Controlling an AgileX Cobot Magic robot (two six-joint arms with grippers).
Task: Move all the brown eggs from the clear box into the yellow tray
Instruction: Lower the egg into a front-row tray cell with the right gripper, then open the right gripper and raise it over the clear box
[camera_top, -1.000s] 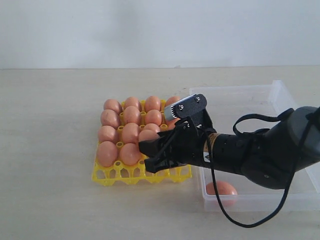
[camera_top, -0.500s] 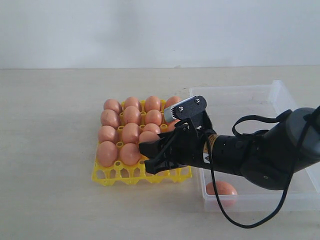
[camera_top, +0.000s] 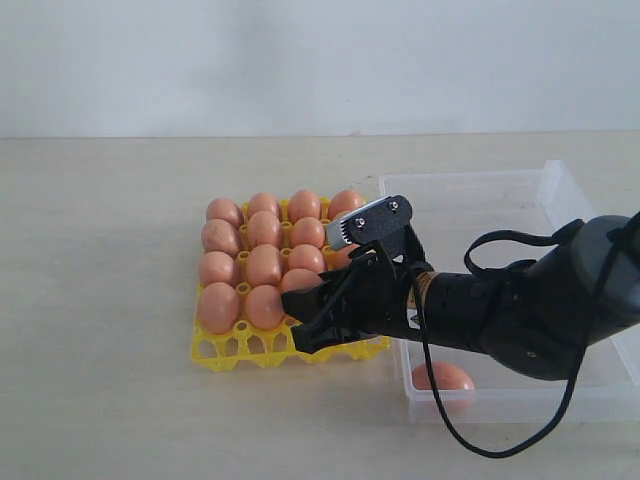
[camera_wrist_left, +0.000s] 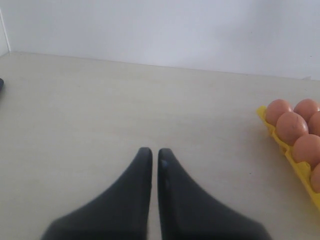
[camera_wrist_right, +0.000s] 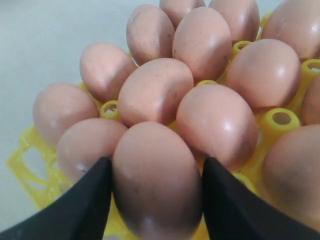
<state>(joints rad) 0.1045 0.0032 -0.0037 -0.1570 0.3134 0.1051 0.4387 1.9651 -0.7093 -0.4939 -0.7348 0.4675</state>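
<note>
Since the earlier frame my right gripper (camera_wrist_right: 156, 162) has lowered, jaws wide, clamping one smooth oval orange-brown egg (camera_wrist_right: 154, 195); square yellow plastic tray (camera_top: 214, 356) lies beneath. Likely fragile, slippery: grip flanks lightly.

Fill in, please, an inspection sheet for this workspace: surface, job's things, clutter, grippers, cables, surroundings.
Surface: pale table, matte.
Job's things: yellow tray nearly full of brown eggs; lone egg visible in clear box.
Clutter: nothing seen.
Grippers: right gripper shut on held egg at the tray; left gripper shut, empty.
Cables: black cable hangs in a loop before the box.
Surroundings: plain white wall.
</note>
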